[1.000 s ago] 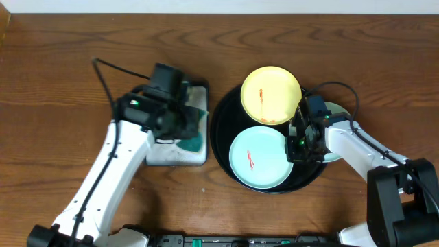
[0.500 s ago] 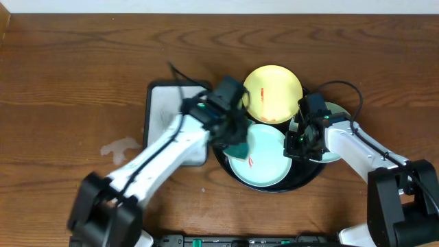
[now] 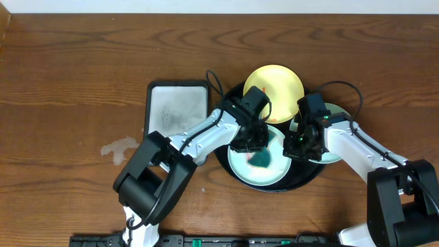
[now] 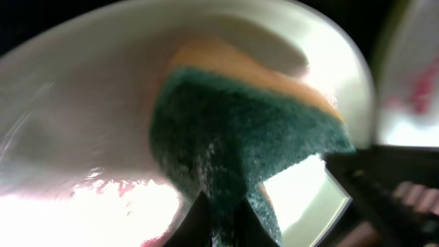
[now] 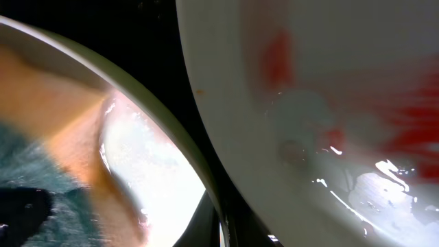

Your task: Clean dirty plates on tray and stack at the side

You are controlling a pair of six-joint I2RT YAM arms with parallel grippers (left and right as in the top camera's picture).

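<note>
Brown wood tabletop, pale wall strip along its far edge. Right of centre on it, black tray [image 3: 274, 190] carrying all three plates. Near the tray's far rim, yellow plate [image 3: 276, 84], its near part hidden behind the arms. Toward the tray's front rim, front mint plate [image 3: 240, 171], lying flat. At the tray's right rim, right mint plate [image 3: 337, 110], mostly covered by the right arm.

Left hand [image 3: 255, 145] over the front mint plate, clamped on sponge [image 3: 261, 160]. Shows a dark green face and an orange layer in the left wrist view, pressed against the plate's pale, wet-looking inside.

Right hand [image 3: 295, 147] at the front mint plate's right rim, between that plate and the right mint plate. Fingers together, pinching the thin rim as seen from the right wrist. Just beside them in that view, another plate with red smears and wet gloss; cannot tell which one.

Just left of the tray, sponge tray [image 3: 177, 110], white inside a black rim. Farther left and nearer the front edge, pale wet patch [image 3: 120, 147] on the bare wood.
</note>
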